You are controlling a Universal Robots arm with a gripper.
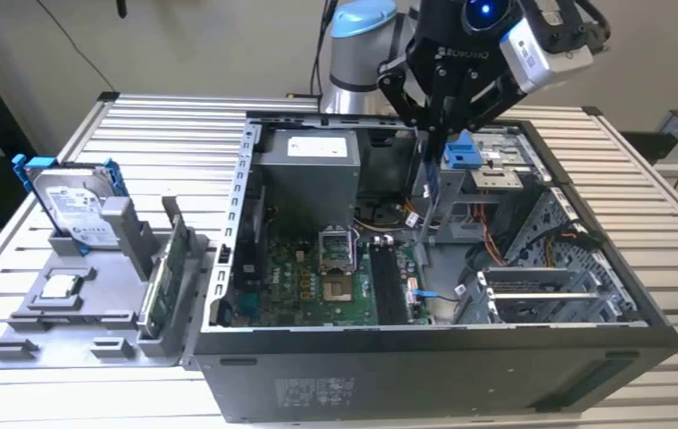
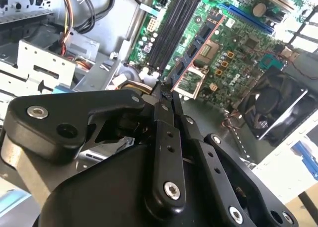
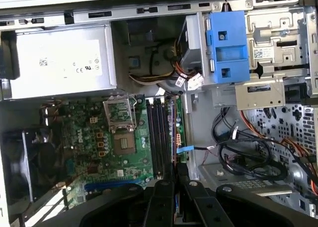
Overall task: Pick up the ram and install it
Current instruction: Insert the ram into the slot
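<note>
The jaws of the gripper (image 1: pixel 427 127) are pinched shut on the ram (image 1: pixel 423 189), which hangs upright, edge-on, inside the open computer case (image 1: pixel 434 380), well above and to one side of the motherboard's memory slots (image 3: pixel 158 132).

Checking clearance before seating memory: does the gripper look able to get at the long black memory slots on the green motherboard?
Probably yes. The gripper hangs above the open grey computer case, the long black memory slots lie uncovered below, and the blue-tagged cable runs beside them, not across.
</note>
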